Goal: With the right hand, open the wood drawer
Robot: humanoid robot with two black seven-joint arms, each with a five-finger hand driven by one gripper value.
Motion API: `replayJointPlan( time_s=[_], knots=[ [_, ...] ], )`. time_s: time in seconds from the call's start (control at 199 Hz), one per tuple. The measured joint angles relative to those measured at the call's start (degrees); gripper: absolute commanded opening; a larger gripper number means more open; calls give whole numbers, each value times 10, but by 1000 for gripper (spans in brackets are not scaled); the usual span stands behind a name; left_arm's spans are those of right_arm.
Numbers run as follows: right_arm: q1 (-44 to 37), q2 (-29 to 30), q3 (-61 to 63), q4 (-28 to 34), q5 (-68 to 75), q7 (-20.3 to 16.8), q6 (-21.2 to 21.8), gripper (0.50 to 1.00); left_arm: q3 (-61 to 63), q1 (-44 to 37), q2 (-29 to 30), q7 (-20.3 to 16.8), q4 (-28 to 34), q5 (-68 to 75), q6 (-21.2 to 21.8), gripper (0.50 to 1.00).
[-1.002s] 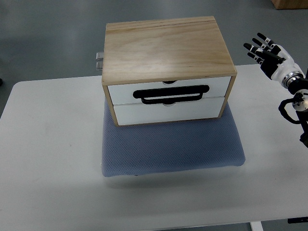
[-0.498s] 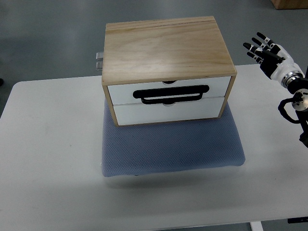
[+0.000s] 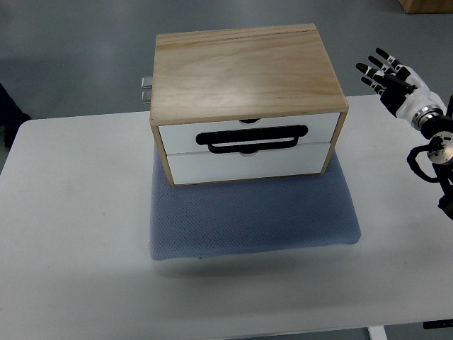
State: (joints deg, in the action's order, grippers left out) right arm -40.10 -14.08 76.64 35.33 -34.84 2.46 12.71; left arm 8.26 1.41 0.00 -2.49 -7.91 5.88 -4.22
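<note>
A wooden box with two white drawers stands on a blue-grey mat on the white table. Both drawers look closed. A black handle runs across the front of the upper drawer. My right hand is raised at the far right, well to the right of the box and apart from it. Its fingers are spread and hold nothing. The left arm is out of view.
A metal fitting sticks out of the box's back left side. A dark shape shows at the left edge beyond the table. A cardboard box corner is at the top right on the grey floor.
My right hand has shifted very slightly to the left and up. A dark shape has come into view at the left edge. The box and drawers have not moved.
</note>
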Motion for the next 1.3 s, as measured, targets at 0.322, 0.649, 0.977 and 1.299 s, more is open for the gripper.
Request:
replayJointPlan(
  time_s=[0.322, 0.649, 0.977, 1.299],
  knots=[
    [-2, -7, 2, 3, 3, 0, 0, 930, 0, 0, 0, 0, 0, 0, 0, 1000],
    [-8, -63, -13, 47, 27, 2, 1, 930, 0, 0, 0, 0, 0, 0, 0, 1000],
    [-125, -217, -316, 75, 240, 67, 7, 930, 0, 0, 0, 0, 0, 0, 0, 1000],
    [-333, -319, -643, 154, 353, 119, 139, 930, 0, 0, 0, 0, 0, 0, 0, 1000]
  ],
)
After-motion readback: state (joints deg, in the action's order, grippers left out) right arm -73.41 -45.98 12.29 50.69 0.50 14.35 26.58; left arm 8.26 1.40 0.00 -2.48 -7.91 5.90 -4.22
